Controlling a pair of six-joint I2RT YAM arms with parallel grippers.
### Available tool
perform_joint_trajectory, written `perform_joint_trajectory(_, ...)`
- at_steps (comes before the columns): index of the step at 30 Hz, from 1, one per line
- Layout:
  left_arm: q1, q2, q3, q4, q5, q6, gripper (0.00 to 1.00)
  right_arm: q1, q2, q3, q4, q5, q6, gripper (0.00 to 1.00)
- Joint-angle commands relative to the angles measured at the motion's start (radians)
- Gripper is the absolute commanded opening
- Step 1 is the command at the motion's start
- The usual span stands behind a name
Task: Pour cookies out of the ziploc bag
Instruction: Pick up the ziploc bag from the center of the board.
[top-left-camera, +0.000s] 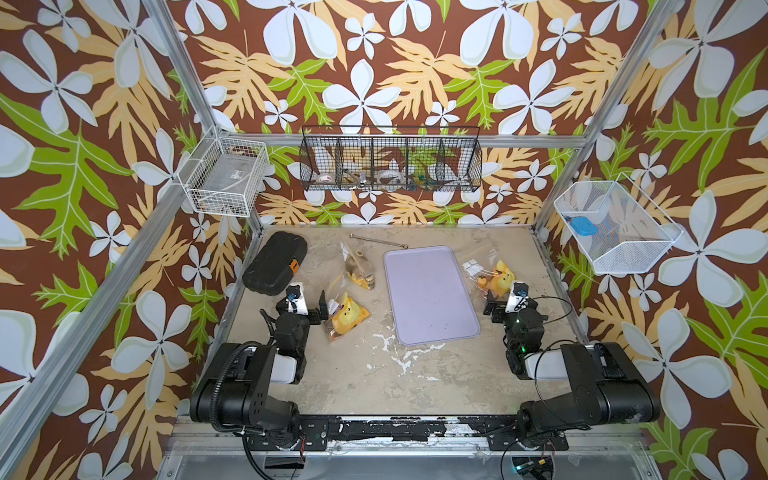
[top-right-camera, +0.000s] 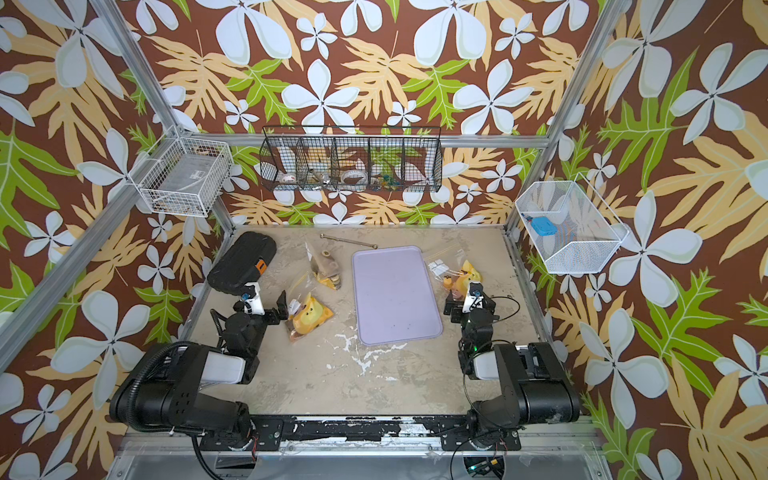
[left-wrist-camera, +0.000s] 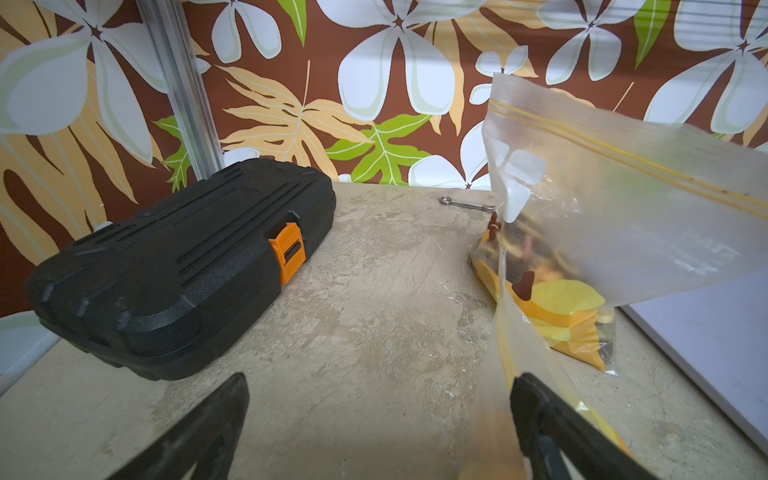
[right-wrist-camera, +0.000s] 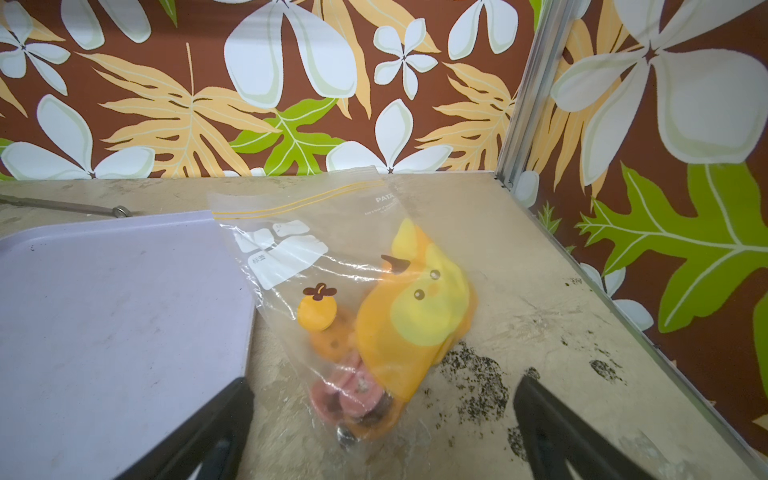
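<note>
Right wrist view: right gripper (right-wrist-camera: 385, 380) is open wide with nothing clamped, low over the bench (right-wrist-camera: 519, 316). The right ziploc bag (right-wrist-camera: 353, 291) lies on the bench with its zip end raised, its near end between the jaws. Its zip strip is at the far end, and one far corner sits at the edge of the lavender tray (right-wrist-camera: 116, 311). The bag is clear, with a yellow-orange cartoon print. Cookies (right-wrist-camera: 353, 390) are inside it at the end nearest the gripper: pink and orange rounds, plus something dark.

Left wrist view: left gripper (left-wrist-camera: 382, 378) is also open and holds nothing. One finger (left-wrist-camera: 548, 424) is against the edge of a bag, which is blurred this close.

In a top view that is the left ziploc bag (top-left-camera: 347, 318), on the bench on the tray's left side, with brown cookies at its near end. The back ziploc bag (top-left-camera: 359, 266) lies further back, between the black case (top-left-camera: 274, 264) and the tray, with cookies stacked at its near end. A metal rod (top-left-camera: 378, 240) lies by the back wall. All three bags contain cookies, and the tray has only small specks on it.
</note>
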Motion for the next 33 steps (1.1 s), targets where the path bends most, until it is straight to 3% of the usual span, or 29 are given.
perform_joint_trajectory(1,0.001,-0.003,-0.001,0.038,-0.002,-0.006,1.00,0.001,0.002,0.004,0.014,0.006,-0.004,1.00)
perform_joint_trajectory(13,0.001,-0.012,-0.003,0.041,-0.034,-0.019,1.00,0.000,-0.003,-0.002,0.022,0.006,-0.004,1.00)
perform_joint_trajectory(15,0.001,-0.069,-0.005,-0.001,-0.059,-0.029,1.00,0.005,-0.051,0.016,-0.043,0.093,0.029,1.00)
perform_joint_trajectory(17,0.001,-0.175,0.020,-0.147,-0.071,-0.043,1.00,0.001,-0.122,0.085,-0.235,0.201,0.085,1.00)
perform_joint_trajectory(20,0.001,-0.288,0.086,-0.381,-0.116,-0.103,1.00,-0.021,-0.147,0.278,-0.612,0.157,0.103,1.00)
perform_joint_trajectory(22,0.002,-0.340,0.140,-0.518,-0.110,-0.152,1.00,-0.020,-0.135,0.398,-0.840,0.210,0.209,1.00)
perform_joint_trajectory(24,0.001,-0.370,0.208,-0.659,-0.116,-0.206,1.00,-0.018,-0.125,0.490,-0.995,0.156,0.267,1.00)
perform_joint_trajectory(27,0.001,-0.373,0.348,-0.926,-0.164,-0.359,1.00,0.028,-0.142,0.577,-1.125,0.110,0.316,1.00)
perform_joint_trajectory(29,0.001,-0.330,0.484,-1.131,-0.136,-0.374,1.00,0.055,-0.155,0.630,-1.230,0.134,0.394,1.00)
perform_joint_trajectory(33,0.001,-0.250,0.618,-1.319,-0.039,-0.422,0.99,0.069,-0.189,0.677,-1.328,-0.087,0.403,1.00)
